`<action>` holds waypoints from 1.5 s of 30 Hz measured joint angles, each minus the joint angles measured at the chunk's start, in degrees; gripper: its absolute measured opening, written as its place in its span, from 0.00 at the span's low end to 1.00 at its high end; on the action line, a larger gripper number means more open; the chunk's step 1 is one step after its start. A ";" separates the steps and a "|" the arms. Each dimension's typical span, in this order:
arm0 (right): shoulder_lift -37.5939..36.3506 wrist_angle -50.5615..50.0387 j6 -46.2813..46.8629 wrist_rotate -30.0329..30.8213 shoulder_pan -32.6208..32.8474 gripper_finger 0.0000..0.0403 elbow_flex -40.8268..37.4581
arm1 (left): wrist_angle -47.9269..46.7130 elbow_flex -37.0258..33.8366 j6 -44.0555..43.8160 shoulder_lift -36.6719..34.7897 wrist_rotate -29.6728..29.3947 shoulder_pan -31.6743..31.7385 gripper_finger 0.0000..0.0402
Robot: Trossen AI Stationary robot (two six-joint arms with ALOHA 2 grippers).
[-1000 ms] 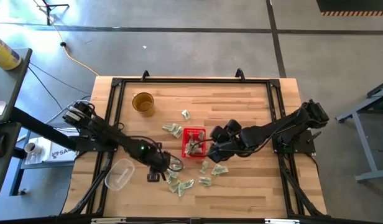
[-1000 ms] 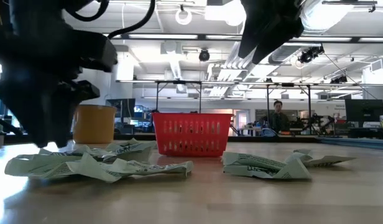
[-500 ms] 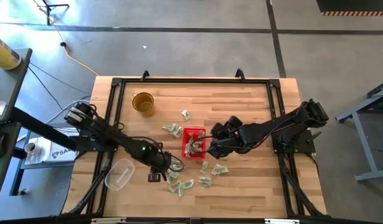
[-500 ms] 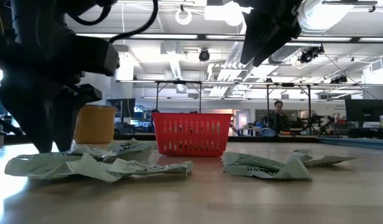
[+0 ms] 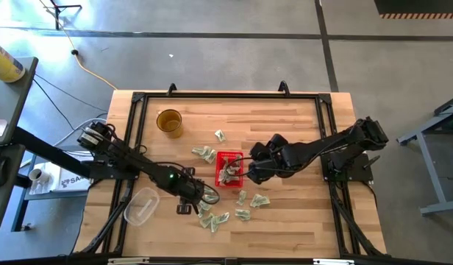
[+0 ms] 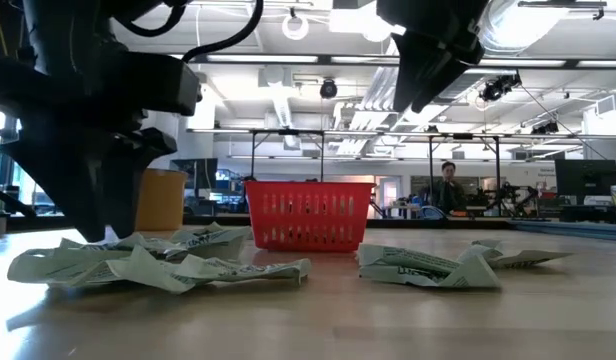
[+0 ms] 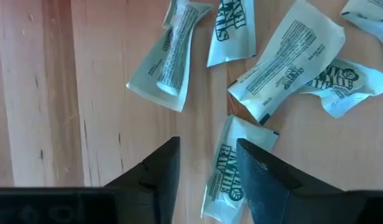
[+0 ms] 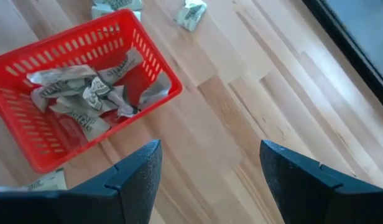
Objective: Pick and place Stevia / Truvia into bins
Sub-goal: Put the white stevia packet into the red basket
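Note:
The red basket point(image 5: 229, 168) point(image 8: 79, 93) stands mid-table with several Stevia sachets point(image 8: 86, 93) crumpled inside. More pale green sachets lie flat on the wood around it point(image 5: 212, 218) point(image 5: 204, 154) point(image 6: 158, 262). My left gripper point(image 7: 207, 158) point(image 5: 190, 195) is open and low over the near-left group. Bare wood shows between its fingers, and one sachet point(image 7: 226, 177) lies beside a finger. My right gripper point(image 8: 210, 155) point(image 5: 252, 171) hangs open and empty, raised just right of the basket. My left gripper points down at the table, and one finger point(image 7: 257, 174) stands over the edge of a sachet point(image 7: 224, 163) that lies flat on the wood. Whether it touches that sachet I cannot tell.
An amber cup point(image 5: 169, 121) stands at the far left. A clear plastic tub point(image 5: 140, 206) lies near the left edge. More sachets lie right of the basket point(image 5: 259, 200) point(image 6: 438, 265). A black frame point(image 5: 326, 118) borders the table. A person point(image 6: 448, 185) sits in the room behind.
My right gripper has turned a little and edged toward the table's far edge beside the basket. My left gripper has barely moved over the sachets. No sachet has moved.

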 joint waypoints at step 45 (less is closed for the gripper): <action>-11.21 -23.09 25.97 -2.76 11.23 0.43 -12.89 | 6.67 10.74 9.75 -3.17 9.45 13.47 0.05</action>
